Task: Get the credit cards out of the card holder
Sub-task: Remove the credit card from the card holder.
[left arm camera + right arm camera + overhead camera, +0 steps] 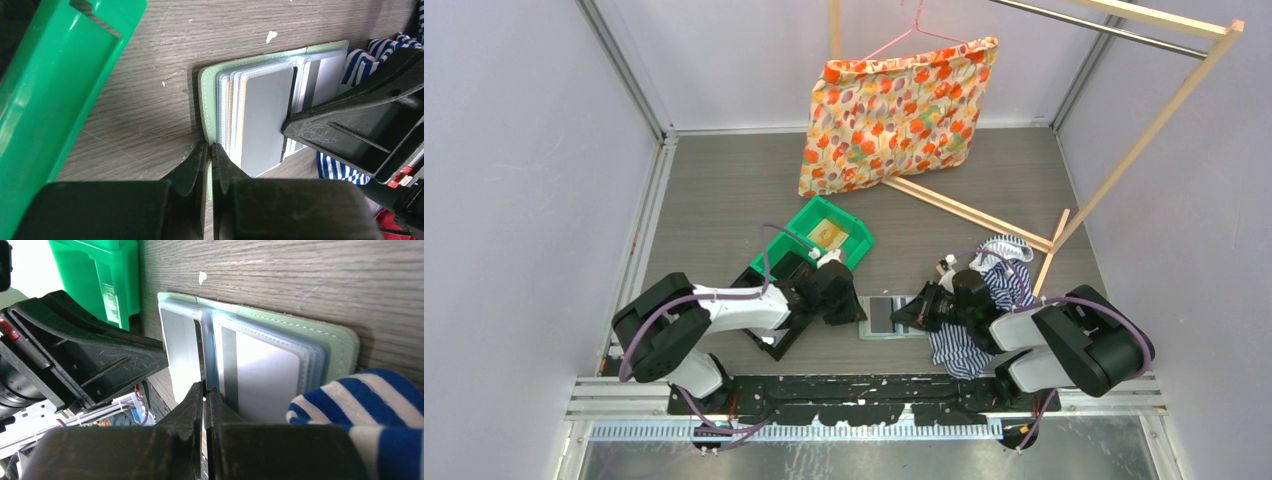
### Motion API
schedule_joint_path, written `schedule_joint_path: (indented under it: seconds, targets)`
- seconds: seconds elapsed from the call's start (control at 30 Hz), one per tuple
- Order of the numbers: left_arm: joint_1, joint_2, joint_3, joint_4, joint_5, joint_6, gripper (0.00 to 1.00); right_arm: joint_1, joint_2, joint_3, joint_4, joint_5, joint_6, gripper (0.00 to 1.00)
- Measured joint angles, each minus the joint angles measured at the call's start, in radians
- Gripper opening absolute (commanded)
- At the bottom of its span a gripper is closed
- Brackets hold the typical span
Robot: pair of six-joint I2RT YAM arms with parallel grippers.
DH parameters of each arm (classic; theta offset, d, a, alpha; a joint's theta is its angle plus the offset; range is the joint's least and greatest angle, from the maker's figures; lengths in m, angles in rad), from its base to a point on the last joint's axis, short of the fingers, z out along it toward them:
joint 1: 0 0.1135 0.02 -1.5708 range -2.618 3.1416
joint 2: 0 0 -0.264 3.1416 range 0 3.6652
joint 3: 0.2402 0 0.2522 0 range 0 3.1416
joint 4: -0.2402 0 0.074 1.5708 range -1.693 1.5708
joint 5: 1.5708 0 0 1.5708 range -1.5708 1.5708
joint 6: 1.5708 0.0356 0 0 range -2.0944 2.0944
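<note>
Left gripper (209, 147), just right of the green bin (45, 100), pinches the open card holder (207, 100) by its left cover; right gripper (204, 388), farther right, clamps a card's edge beside the centre fold. Credit cards (265, 120) all sit slotted, none out

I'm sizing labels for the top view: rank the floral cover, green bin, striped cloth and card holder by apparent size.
1. floral cover
2. green bin and striped cloth look alike, unranked
3. card holder
</note>
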Motion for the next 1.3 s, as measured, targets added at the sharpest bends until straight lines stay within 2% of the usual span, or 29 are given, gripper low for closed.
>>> schedule_joint_path:
  seconds: [0.3,0.63,0.8,1.13,1.3]
  targets:
    - [0.001,-0.007,-0.016,0.01,-0.005,-0.003,0.01,-0.002,-0.001,0.0,-0.003,0.001,0.0,0.01]
    - [0.0,-0.138,-0.077,-0.028,-0.041,-0.019,0.01,0.003,-0.044,-0.001,-0.029,0.005,0.0,0.01]
    - [0.007,-0.151,-0.104,-0.066,-0.065,-0.022,0.01,0.0,-0.044,-0.006,-0.034,0.011,-0.003,0.01]
    - [0.009,-0.152,-0.112,-0.092,-0.077,-0.021,0.01,0.0,0.039,-0.026,0.1,-0.005,0.034,0.01]
    - [0.009,-0.153,-0.099,-0.119,-0.083,-0.014,0.01,0.0,0.045,-0.03,0.114,-0.005,0.042,0.01]
